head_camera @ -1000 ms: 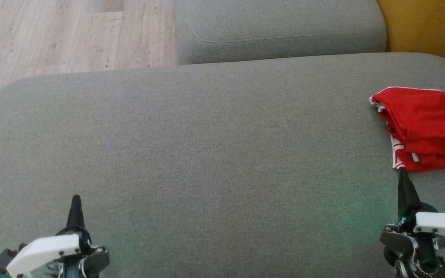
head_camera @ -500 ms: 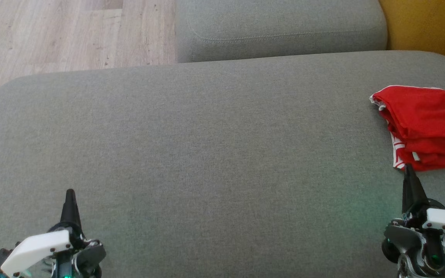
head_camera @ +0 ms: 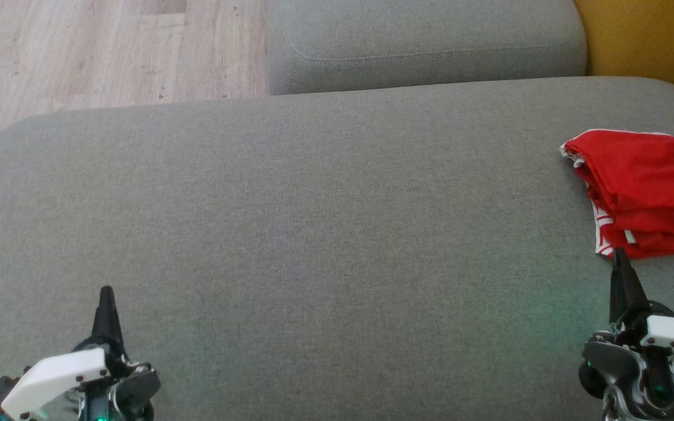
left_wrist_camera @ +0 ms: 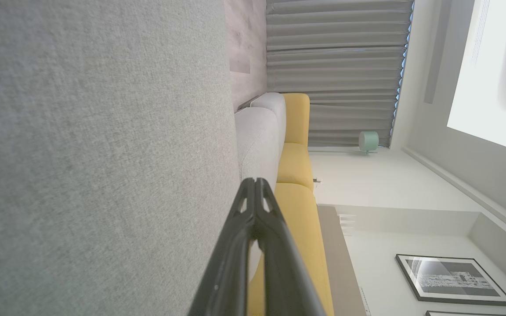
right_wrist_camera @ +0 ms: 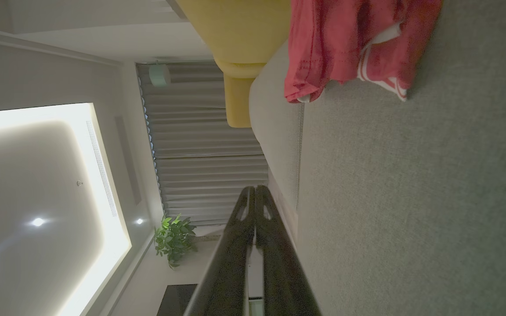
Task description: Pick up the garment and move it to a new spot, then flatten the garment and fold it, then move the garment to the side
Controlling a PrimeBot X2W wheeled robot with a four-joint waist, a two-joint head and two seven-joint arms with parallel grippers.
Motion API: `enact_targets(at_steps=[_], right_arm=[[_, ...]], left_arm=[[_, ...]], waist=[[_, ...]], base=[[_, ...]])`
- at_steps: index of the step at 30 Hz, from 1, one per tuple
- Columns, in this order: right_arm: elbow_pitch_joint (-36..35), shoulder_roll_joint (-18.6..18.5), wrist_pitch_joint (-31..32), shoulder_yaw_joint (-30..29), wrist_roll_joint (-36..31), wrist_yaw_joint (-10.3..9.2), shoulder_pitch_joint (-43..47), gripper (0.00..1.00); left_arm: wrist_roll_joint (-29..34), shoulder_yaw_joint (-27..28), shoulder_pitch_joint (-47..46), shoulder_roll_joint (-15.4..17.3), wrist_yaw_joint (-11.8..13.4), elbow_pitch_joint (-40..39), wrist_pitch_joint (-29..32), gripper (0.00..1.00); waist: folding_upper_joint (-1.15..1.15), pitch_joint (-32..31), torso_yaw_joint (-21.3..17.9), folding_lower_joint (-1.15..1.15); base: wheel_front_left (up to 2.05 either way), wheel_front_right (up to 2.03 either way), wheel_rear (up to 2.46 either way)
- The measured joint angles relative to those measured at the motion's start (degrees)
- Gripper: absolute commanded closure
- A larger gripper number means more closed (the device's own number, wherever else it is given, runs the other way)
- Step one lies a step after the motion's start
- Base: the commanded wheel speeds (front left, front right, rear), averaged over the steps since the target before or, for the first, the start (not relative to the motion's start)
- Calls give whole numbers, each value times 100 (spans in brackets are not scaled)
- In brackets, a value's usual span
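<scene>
— Cut off by the head view's right edge: far side of the garment (head_camera: 647, 187).
— Clipped too by the right wrist view's top edge.
— Cropped at the bottom: bodies of left gripper (head_camera: 106, 290) and right gripper (head_camera: 618, 252).
— Too small to read: framed picture's (left_wrist_camera: 453, 279) print.

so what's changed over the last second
In the first half second the right gripper slid a little to the robot's right, its tip still by the red garment's near corner, and the left gripper edged slightly left. Nothing has moved since. The garment lies folded at the sofa cushion's right side as before, and both grippers stay shut and empty.
</scene>
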Motion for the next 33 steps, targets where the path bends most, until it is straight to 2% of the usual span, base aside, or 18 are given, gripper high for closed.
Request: enact_targets(at_steps=[33], right_arm=[[0, 4, 51, -44, -2, 0, 0, 100]], left_arm=[[0, 9, 0, -9, 0, 0, 1, 100]], waist=[[0, -1, 0, 0]], base=[[0, 0, 0]])
